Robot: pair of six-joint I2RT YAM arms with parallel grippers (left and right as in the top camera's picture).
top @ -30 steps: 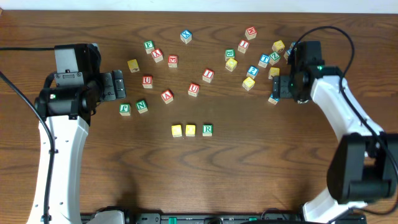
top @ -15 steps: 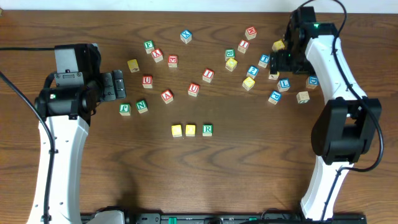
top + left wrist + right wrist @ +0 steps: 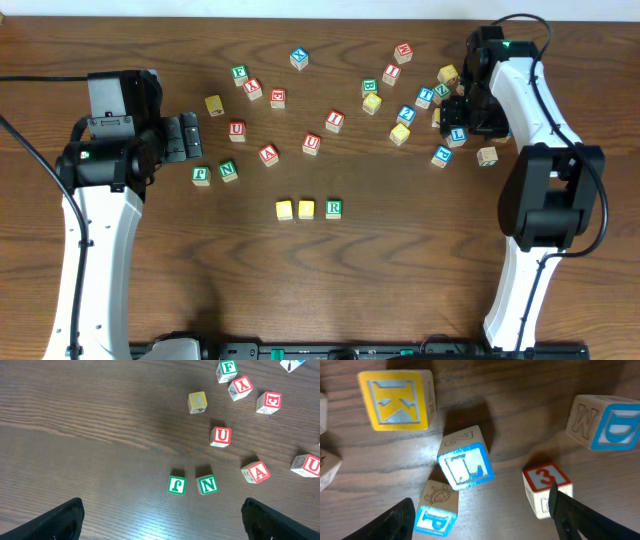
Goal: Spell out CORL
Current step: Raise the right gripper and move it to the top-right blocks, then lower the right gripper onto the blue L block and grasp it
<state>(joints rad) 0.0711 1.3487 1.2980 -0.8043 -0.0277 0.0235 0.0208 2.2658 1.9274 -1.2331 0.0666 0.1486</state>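
Note:
A row of three blocks lies at the front middle: two yellow blocks (image 3: 284, 210) (image 3: 306, 209) and a green R block (image 3: 333, 208). A blue L block (image 3: 457, 134) sits in the cluster at the back right. In the right wrist view the L block (image 3: 465, 467) lies just ahead of my open right gripper (image 3: 480, 527), which hangs low over the cluster (image 3: 458, 112) and holds nothing. My left gripper (image 3: 186, 137) is open and empty at the left; the left wrist view shows its jaws (image 3: 162, 520) wide apart above bare table.
Around the L block lie a yellow K block (image 3: 395, 399), a blue P block (image 3: 435, 512), a red 3 block (image 3: 545, 482) and a blue-faced block (image 3: 615, 427). Green blocks (image 3: 176, 484) (image 3: 207, 484) and red U (image 3: 220, 436) and A (image 3: 255, 471) blocks lie ahead of the left gripper.
The right arm swung from the right side of the cluster to the back, then came down over the L block. The left arm and the row have not moved.

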